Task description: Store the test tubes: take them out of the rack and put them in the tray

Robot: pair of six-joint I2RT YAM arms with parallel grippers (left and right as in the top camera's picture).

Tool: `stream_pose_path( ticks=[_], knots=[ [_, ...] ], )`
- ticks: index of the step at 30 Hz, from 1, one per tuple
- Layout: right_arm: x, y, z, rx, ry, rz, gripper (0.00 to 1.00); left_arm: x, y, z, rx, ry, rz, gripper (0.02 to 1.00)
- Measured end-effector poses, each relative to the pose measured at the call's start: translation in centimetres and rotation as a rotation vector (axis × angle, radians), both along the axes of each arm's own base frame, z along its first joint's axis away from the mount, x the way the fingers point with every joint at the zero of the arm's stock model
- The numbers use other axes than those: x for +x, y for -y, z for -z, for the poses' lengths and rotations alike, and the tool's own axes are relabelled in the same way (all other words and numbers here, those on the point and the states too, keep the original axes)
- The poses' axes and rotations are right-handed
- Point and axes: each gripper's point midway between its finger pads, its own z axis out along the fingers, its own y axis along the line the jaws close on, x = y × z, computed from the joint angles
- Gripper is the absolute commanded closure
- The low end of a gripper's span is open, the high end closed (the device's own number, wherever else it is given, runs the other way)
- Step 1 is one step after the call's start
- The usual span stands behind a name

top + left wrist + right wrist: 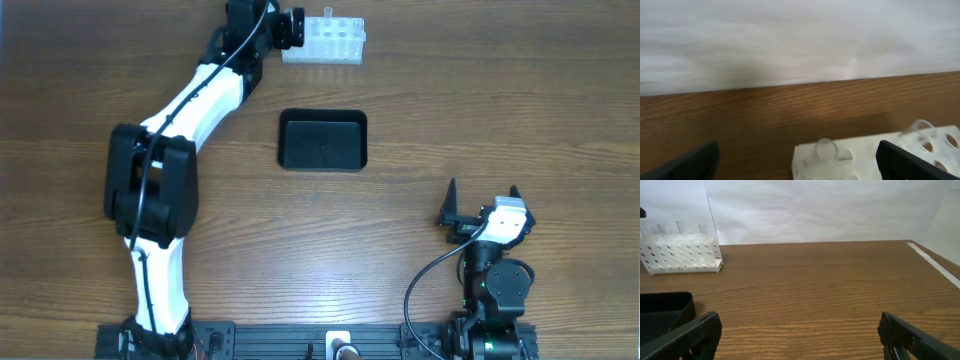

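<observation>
Test tubes (680, 227) stand upright in the white rack (323, 41), their clear tops rising above its upper face; four tops can be counted in the right wrist view. The rack sits at the far side of the wooden desk (540, 90), about midway across it, with a pale wall close behind. The black tray (322, 140) lies flat on the desk on the near side of the rack, towards the arm bases, apart from it and roughly in line with it.

The left arm stretches across the desk to the rack's left end. The left gripper (799, 155) has its two dark fingers spread wide, one on either side of that end of the rack, and one tube (825, 148) stands in the gap between them, close to the rack's corner. A second tube (921, 128) rises farther along the rack, by the other finger. Whether either finger touches the rack cannot be told.

The right gripper (483, 192) is low over the desk close to its own base, well apart from both tray and rack, with its fingers spread wide and nothing between them
</observation>
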Motion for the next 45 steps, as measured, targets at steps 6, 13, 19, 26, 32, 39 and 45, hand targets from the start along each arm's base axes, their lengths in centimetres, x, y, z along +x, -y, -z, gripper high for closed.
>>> stream_pose_path(
  ticks=[6,13,19,26,32,39,45],
  knots=[
    [0.0,0.0,0.0,0.0,0.0,0.001,0.007,0.9,0.6,1.2,0.014,-0.002,-0.012,0.031],
    [0.0,0.0,0.0,0.0,0.0,0.001,0.009,1.0,1.4,2.5,0.027,-0.022,-0.004,0.115],
    [0.0,0.0,0.0,0.0,0.0,0.0,0.007,1.0,1.2,2.5,0.033,-0.024,-0.01,0.266],
    [0.0,0.0,0.0,0.0,0.0,0.001,0.009,0.8,1.1,2.8,0.044,-0.04,-0.013,0.281],
    [0.0,0.0,0.0,0.0,0.0,0.001,0.009,0.7,1.5,2.8,0.043,-0.039,-0.008,0.367],
    [0.0,0.0,0.0,0.0,0.0,0.001,0.012,0.6,1.8,2.8,0.044,-0.039,-0.002,0.492],
    [0.0,0.0,0.0,0.0,0.0,0.001,0.009,0.7,2.0,3.9,0.047,-0.048,0.0,0.586]
  ],
)
